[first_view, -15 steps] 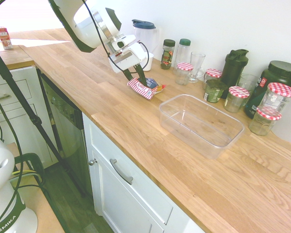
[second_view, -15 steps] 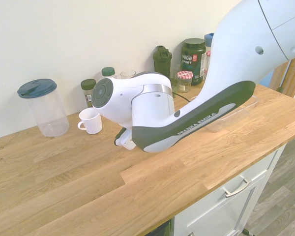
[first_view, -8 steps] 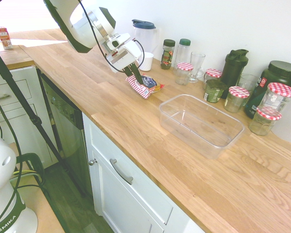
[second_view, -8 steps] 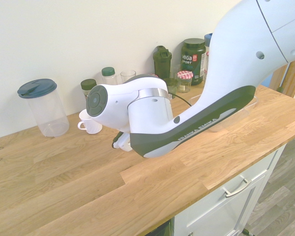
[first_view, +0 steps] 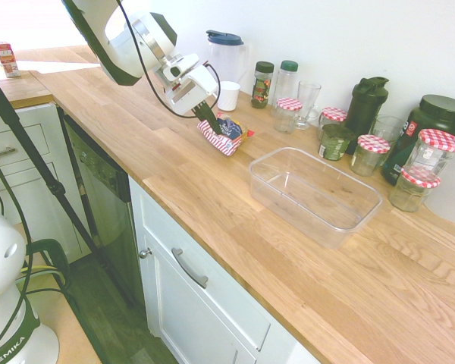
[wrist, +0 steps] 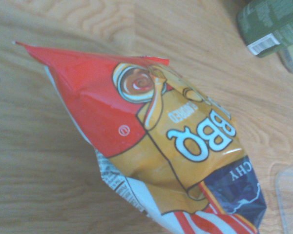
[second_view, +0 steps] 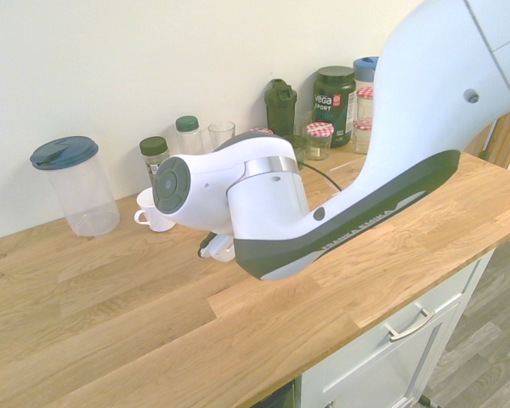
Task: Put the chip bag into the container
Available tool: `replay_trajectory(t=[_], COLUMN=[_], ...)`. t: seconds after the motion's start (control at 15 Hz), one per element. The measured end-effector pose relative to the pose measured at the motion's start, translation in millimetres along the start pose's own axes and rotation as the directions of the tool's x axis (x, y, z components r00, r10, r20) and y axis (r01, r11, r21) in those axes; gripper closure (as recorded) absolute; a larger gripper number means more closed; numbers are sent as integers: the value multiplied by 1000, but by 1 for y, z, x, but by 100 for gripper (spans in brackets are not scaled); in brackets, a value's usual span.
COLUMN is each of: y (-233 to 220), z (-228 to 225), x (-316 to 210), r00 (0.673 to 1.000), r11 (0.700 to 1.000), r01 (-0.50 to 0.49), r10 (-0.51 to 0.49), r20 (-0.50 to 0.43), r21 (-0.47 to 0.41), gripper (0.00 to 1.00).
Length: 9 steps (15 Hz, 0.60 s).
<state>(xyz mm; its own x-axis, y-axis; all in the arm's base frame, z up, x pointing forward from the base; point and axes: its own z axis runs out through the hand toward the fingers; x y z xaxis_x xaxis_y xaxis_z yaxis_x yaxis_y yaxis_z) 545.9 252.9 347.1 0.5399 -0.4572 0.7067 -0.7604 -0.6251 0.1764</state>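
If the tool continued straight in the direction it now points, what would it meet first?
The chip bag: the tool is already shut on it, angled down. Just beyond lies the wooden counter.

White arm angled down, fingers pinched together

On the oak worktop: one chip bag, one clear container, one lidded pitcher, one white cup, five checked-lid jars.
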Motion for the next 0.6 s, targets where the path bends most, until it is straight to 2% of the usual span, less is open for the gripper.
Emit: replay_trajectory(t=[0.4,0.6], y=[49,99], z=[-55,-56], x=[78,134], r00=[991,980], r11=[987,974], r01=[-135,-199], r10=[133,195], r20=[18,48], r21=[91,111], gripper=[100,100])
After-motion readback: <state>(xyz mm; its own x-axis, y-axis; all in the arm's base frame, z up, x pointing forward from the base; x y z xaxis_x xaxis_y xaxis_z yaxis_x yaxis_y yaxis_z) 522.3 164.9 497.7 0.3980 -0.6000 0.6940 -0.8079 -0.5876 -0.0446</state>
